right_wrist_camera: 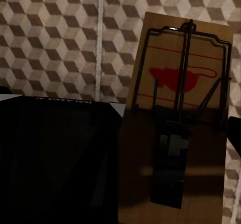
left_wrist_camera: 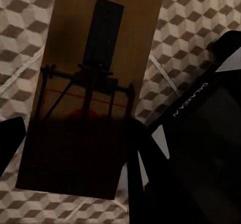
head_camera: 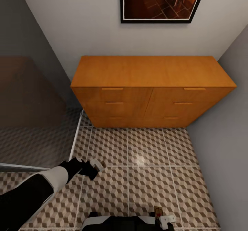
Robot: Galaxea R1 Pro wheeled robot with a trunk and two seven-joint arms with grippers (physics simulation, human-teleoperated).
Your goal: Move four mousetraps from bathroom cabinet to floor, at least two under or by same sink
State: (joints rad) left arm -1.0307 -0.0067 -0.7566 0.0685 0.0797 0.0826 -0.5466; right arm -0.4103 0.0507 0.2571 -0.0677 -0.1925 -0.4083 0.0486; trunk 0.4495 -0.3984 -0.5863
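One mousetrap [left_wrist_camera: 88,93], a flat brown wooden board with a dark wire bar and spring, sat clamped in the left hand [head_camera: 93,166], held low over the bathroom floor [head_camera: 148,182]. A second mousetrap [right_wrist_camera: 178,128], printed with a red mouse shape, sat gripped in the right hand [head_camera: 164,220] close to the robot's base; in the head view only its end [head_camera: 158,211] showed. The floor's square tiles carried a brown, beige and cream cube pattern with pale grout. Beyond stood the cabinet [head_camera: 151,86], a low orange-brown wooden chest with bar handles, all drawers shut, against a pale wall under a dark framed picture [head_camera: 162,1]. A glass shower panel [head_camera: 34,120] rose beside the left arm.
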